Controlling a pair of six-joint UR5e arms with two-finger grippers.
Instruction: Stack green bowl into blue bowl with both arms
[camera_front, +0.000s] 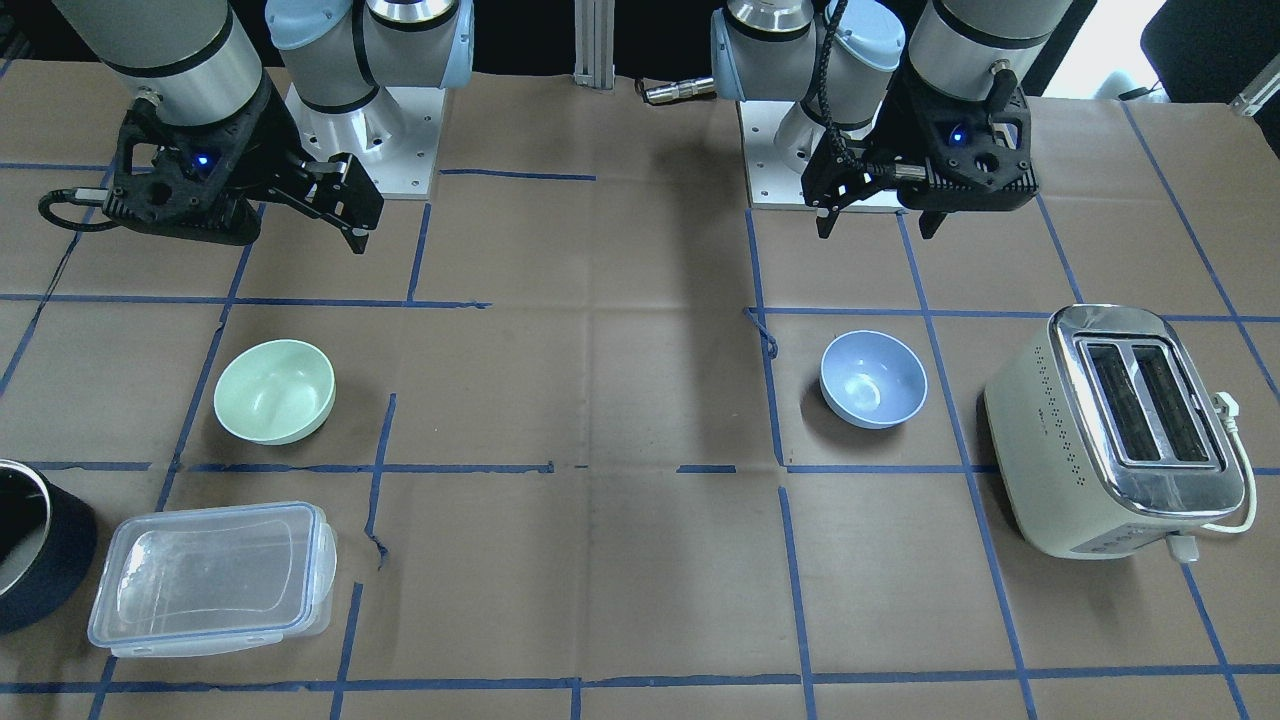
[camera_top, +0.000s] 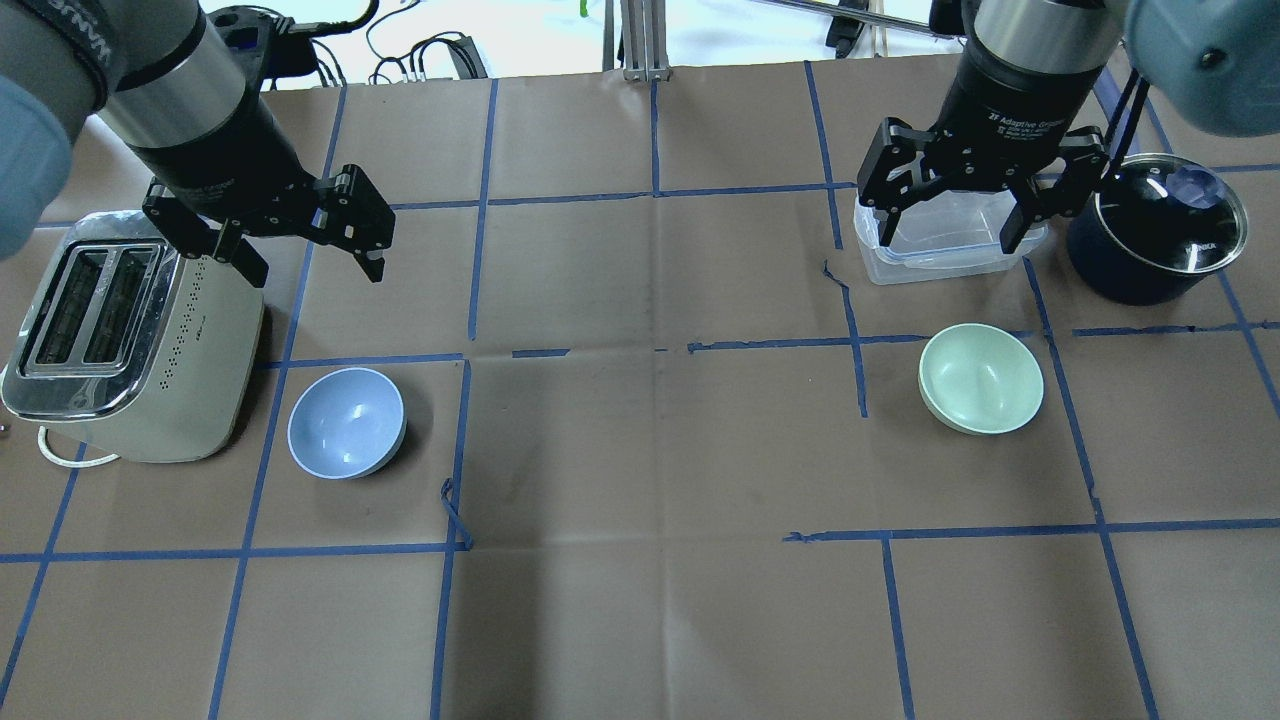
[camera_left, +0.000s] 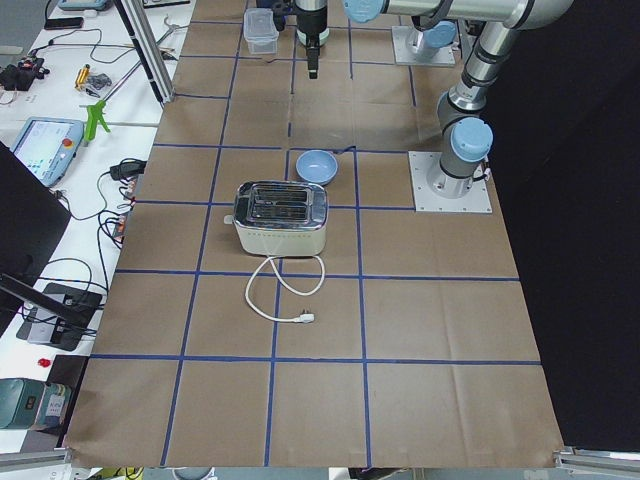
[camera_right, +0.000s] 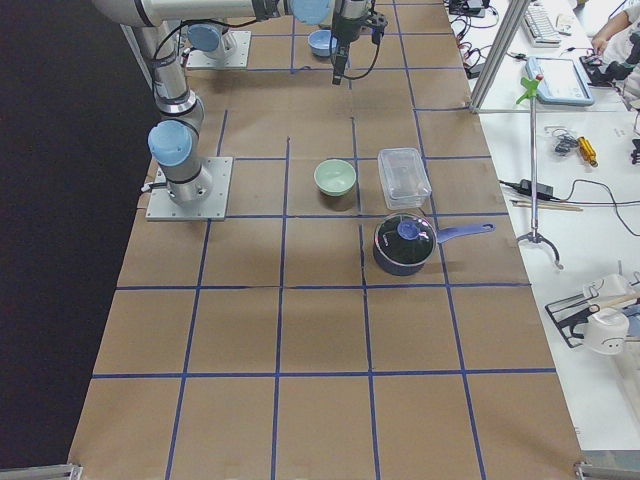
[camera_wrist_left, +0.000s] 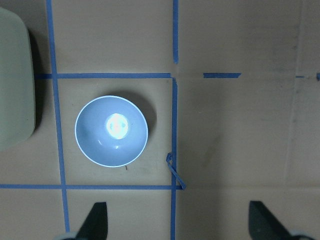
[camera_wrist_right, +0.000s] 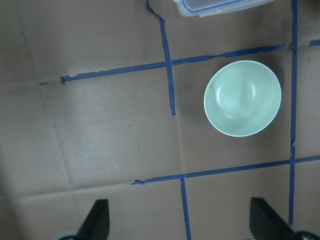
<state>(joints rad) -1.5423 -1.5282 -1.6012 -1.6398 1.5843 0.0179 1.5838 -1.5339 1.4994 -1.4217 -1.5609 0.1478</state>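
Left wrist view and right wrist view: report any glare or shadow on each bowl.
Left wrist view: a bright white glare spot sits at the centre of the blue bowl, and a soft shadow falls to its right. Right wrist view: the green bowl has no hot spot, only a faint sheen, with a dark shadow along its upper right.

Just beside the blue bowl (camera_top: 346, 423), on its outer side: the toaster (camera_top: 130, 340), close but not touching. Open on the bowl's other sides. Around the green bowl (camera_top: 981, 378), open paper all round. Past it, away from the robot, near: the clear lidded container (camera_top: 940, 262) and the dark lidded pot (camera_top: 1120, 270). Between the two bowls, a broad open stretch of table (camera_top: 650, 450). Above, left gripper (camera_top: 315, 272) and right gripper (camera_top: 950, 240), both spread wide, well clear of the bowls.
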